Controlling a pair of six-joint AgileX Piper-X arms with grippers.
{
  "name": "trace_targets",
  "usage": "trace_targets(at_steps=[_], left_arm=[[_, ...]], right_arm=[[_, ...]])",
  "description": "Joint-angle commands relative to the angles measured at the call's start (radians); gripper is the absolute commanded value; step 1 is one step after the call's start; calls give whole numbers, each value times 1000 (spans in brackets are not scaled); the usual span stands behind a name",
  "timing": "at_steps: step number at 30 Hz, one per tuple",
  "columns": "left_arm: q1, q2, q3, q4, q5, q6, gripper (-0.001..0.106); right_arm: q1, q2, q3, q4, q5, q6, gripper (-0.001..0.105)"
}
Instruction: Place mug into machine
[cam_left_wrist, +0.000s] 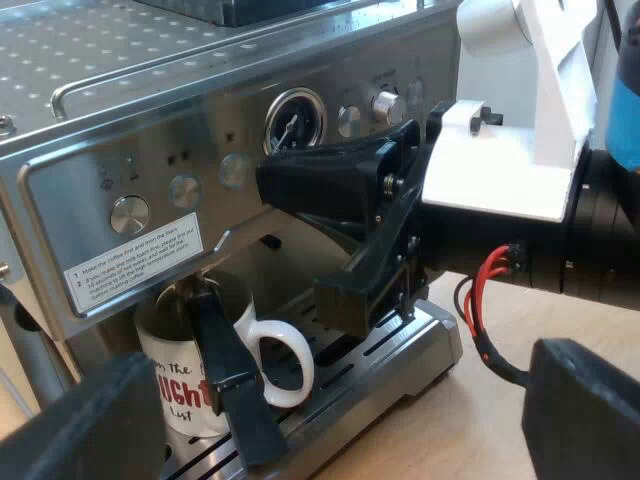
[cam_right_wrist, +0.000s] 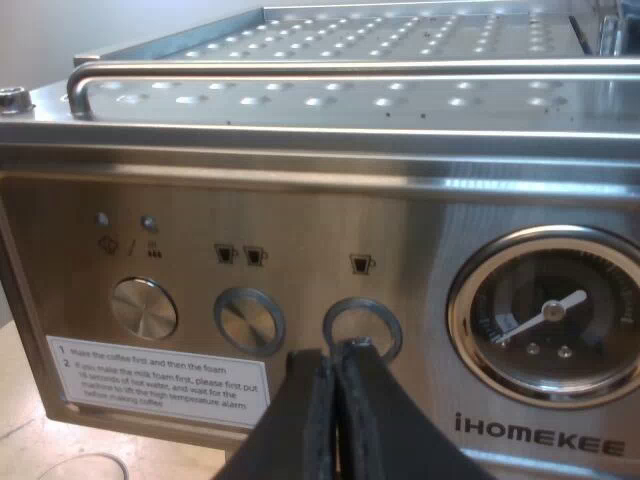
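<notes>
The white mug (cam_left_wrist: 178, 392) with red letters is standing upright on the metal tray (cam_left_wrist: 410, 345) at the foot of the coffee machine (cam_left_wrist: 150, 140). It is sitting just under the machine's front, where the coffee pours down. Its ear is pointing out along the tray. I think that is the right spot, because a drink falling there is going into the mug and not onto the tray. A dark bar (cam_left_wrist: 228, 385) is crossing in front of the mug, and I cannot tell what it is.

My left pincer (cam_left_wrist: 340, 395) is hanging a little way off from the machine, over the wooden worktop (cam_left_wrist: 450, 430). Its two fingers are standing wide apart and are holding nothing. It seems to be keeping out of the way so the other arm is getting room.

My right pincer (cam_right_wrist: 338, 352) is reaching up to the machine's front panel. Its two fingers are squeezing flat together with nothing between them, making one thin tip. That tip is resting at the lower edge of the round button (cam_right_wrist: 362, 325) under the one-cup sign, near the round dial (cam_right_wrist: 545, 320). I am guessing the fingers are closed like that to poke a small button. I cannot tell if the tip is pushing or only touching.

So the mug part is looking done to me.
</notes>
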Motion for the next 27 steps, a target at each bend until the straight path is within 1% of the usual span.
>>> trace_targets(at_steps=[1, 17, 27], left_arm=[[-5, 1, 1, -18, -11, -2, 79], [-5, 1, 1, -18, -11, -2, 79], [-5, 1, 1, -18, -11, -2, 79]], right_arm=[[-7, -1, -10, -9, 6, -7, 0], [-29, 13, -10, 29, 23, -7, 0], [-56, 17, -10, 29, -57, -7, 0]])
